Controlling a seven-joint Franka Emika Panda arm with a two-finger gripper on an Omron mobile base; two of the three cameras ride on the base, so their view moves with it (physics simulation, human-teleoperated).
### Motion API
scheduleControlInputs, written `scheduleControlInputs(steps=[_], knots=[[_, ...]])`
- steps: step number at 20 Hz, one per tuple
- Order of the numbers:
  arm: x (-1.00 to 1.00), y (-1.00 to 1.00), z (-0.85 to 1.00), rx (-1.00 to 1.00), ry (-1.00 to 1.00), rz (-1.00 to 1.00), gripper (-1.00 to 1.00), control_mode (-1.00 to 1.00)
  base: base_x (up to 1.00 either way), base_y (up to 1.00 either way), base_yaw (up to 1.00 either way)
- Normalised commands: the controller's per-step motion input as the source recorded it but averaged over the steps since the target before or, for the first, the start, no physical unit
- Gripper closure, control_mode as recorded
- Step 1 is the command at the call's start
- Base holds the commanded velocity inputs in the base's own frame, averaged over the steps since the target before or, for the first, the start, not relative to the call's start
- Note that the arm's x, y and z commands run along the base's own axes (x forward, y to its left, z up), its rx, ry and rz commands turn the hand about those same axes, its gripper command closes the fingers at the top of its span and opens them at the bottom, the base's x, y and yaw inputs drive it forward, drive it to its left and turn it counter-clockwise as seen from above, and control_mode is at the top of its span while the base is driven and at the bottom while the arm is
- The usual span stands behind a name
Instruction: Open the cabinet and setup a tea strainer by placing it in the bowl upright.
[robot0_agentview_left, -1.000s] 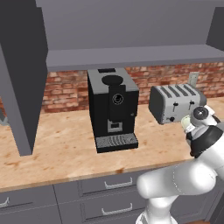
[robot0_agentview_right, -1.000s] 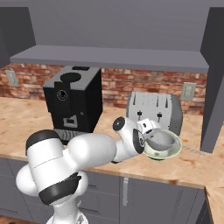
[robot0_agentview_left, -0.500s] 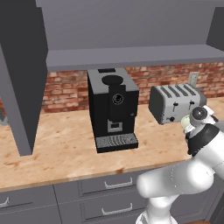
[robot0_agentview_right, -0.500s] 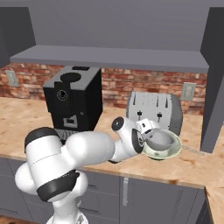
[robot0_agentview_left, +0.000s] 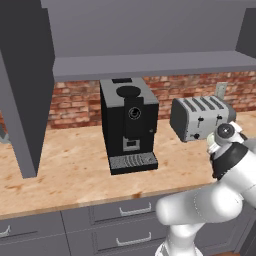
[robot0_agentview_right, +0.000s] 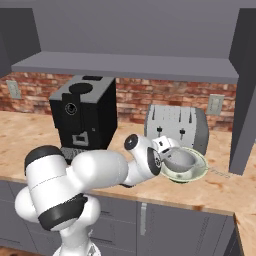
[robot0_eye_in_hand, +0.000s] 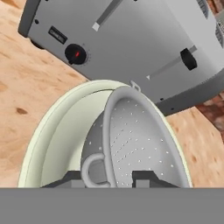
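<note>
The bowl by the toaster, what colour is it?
Pale greenish-white bowl, plain and smooth; clearest in the hand view.

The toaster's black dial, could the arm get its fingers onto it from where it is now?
Probably not directly: the fingers are shut on the tea strainer inside the bowl, which sits between them and the toaster's dial.

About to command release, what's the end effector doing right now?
End effector: closed on the tea strainer, which sits inside the bowl.
</note>
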Motion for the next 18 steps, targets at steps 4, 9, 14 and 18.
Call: scheduleControlInputs(steps=[4, 9, 14, 18], knots=[[0.00, 0.03, 0.00, 0.00, 0.00, 0.00, 1.00, -1.00, 0.00, 0.00, 0.00], [0.00, 0.02, 0.00, 0.00, 0.00, 0.00, -1.00, -1.00, 0.00, 0.00, 0.00], [0.00, 0.00, 0.00, 0.00, -0.02, 0.00, -1.00, -1.00, 0.00, 0.00, 0.00], [0.00, 0.00, 0.00, 0.00, -0.02, 0.00, -1.00, -1.00, 0.00, 0.00, 0.00]])
